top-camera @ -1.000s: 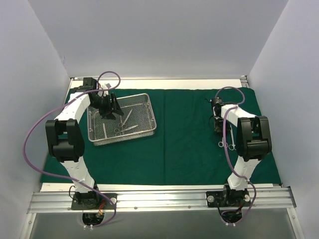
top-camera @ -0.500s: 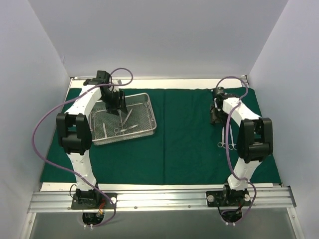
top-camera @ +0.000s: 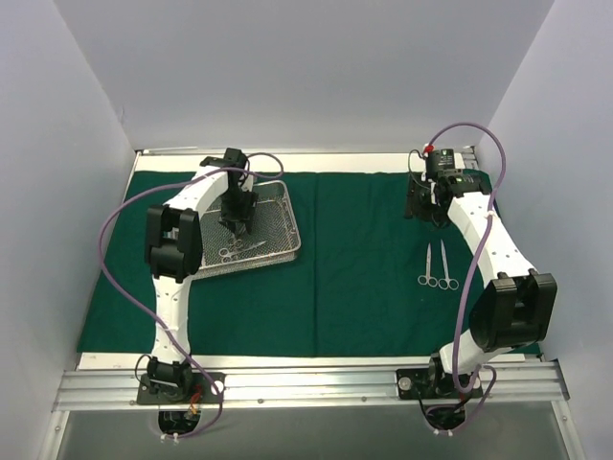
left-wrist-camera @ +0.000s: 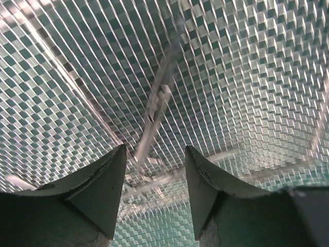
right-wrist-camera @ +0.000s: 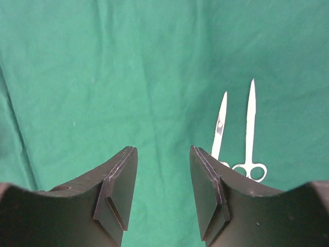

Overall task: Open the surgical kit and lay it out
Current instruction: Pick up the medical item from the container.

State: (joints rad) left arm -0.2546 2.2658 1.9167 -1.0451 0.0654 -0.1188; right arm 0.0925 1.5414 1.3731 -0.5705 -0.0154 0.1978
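Note:
The dark green cloth (top-camera: 354,287) lies spread flat over the table. On its left part stands the silver wire-mesh tray (top-camera: 285,222), with several steel instruments (top-camera: 233,251) in it. My left gripper (top-camera: 237,209) hangs low inside the tray, open. In the left wrist view its jaws (left-wrist-camera: 156,154) hold nothing, and a slim instrument (left-wrist-camera: 157,105) lies on the mesh just ahead of them. My right gripper (top-camera: 422,199) is open and empty near the far right of the cloth. Two ring-handled instruments (top-camera: 436,266) lie side by side on the cloth nearer than it, seen also as a pair of instruments (right-wrist-camera: 250,128) in the right wrist view.
White walls close in the table on the left, far and right sides. A metal rail (top-camera: 306,383) with both arm bases runs along the near edge. Purple cables (top-camera: 124,216) loop from each arm.
My left gripper has swung right, from the tray's far-left corner to over its middle. My right gripper has opened and drawn back toward the far edge, away from the two instruments.

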